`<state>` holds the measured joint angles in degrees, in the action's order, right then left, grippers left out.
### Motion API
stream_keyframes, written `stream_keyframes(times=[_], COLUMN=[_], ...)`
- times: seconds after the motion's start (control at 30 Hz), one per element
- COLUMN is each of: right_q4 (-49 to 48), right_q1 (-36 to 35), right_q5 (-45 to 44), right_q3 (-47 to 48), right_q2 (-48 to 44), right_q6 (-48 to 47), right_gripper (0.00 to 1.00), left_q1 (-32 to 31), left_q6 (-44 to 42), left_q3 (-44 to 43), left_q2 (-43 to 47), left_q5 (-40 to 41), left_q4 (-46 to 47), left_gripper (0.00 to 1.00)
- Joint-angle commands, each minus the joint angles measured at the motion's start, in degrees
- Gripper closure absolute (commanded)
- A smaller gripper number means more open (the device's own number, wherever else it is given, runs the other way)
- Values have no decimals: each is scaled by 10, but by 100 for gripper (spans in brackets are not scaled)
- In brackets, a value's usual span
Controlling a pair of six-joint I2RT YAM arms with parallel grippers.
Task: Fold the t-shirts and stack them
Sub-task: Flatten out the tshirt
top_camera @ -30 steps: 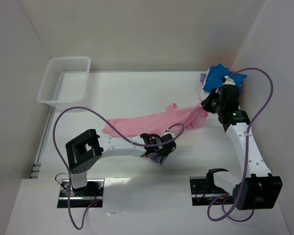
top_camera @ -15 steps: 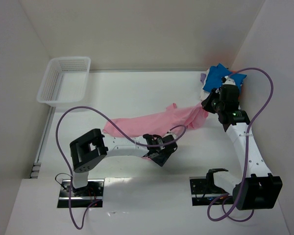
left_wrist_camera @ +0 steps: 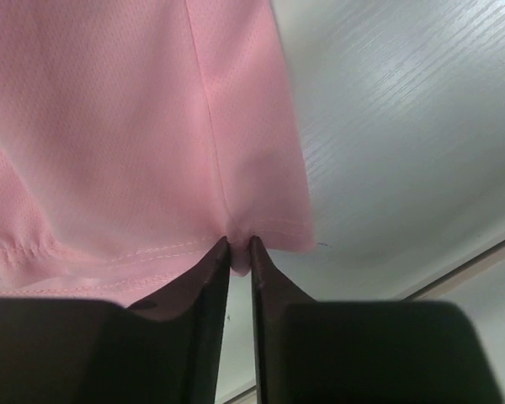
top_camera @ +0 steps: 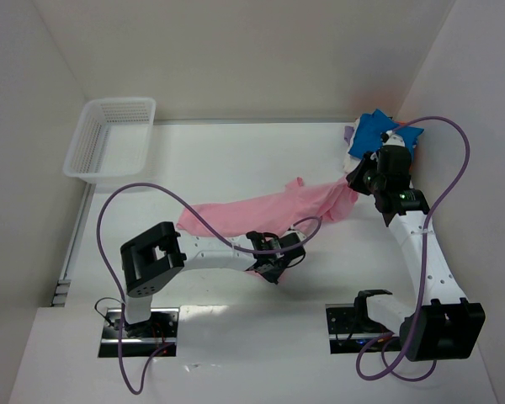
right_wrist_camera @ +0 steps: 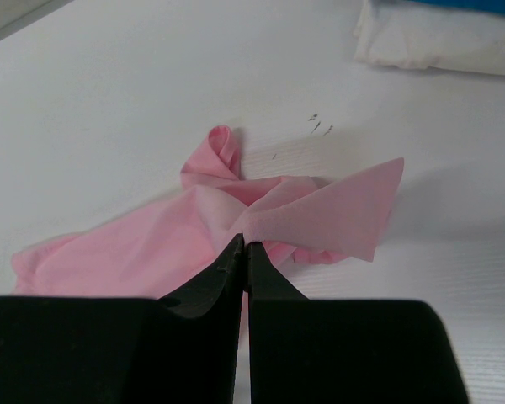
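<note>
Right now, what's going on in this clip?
The pink shirt is held at two spots: the left hand pinches its near hem, the right hand pinches its right end. The shirt is stretched out between them, not yet folded. A blue shirt waits in the far right corner.

White walls (top_camera: 236, 50) enclose a white table (top_camera: 236, 160).

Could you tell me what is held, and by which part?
Both pinch the pink shirt: left end effector at the hem, right end effector at a bunched end.
</note>
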<state>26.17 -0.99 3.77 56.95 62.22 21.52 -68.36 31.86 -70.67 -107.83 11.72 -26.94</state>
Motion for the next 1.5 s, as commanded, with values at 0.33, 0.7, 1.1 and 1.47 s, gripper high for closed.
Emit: stream_keyframes(times=[0.33, 0.7, 1.1, 1.47], right_q4=[-25, -25, -37, -65], right_q1=[-5, -5, -5, -5], right_q5=[-9, -3, 9, 34], right_q3=[-2, 7, 37, 148], right_q2=[-6, -6, -1, 70], right_q6=[-10, -4, 12, 28], right_gripper=[94, 94, 94, 97], left_q1=[-3, 21, 67, 226], left_q6=[6, 6, 26, -85], left_q3=[-66, -109, -100, -165], left_q2=[38, 160, 294, 382], left_q5=[73, 105, 136, 191], left_q4=[-48, -98, -116, -152], left_gripper=[100, 95, 100, 100])
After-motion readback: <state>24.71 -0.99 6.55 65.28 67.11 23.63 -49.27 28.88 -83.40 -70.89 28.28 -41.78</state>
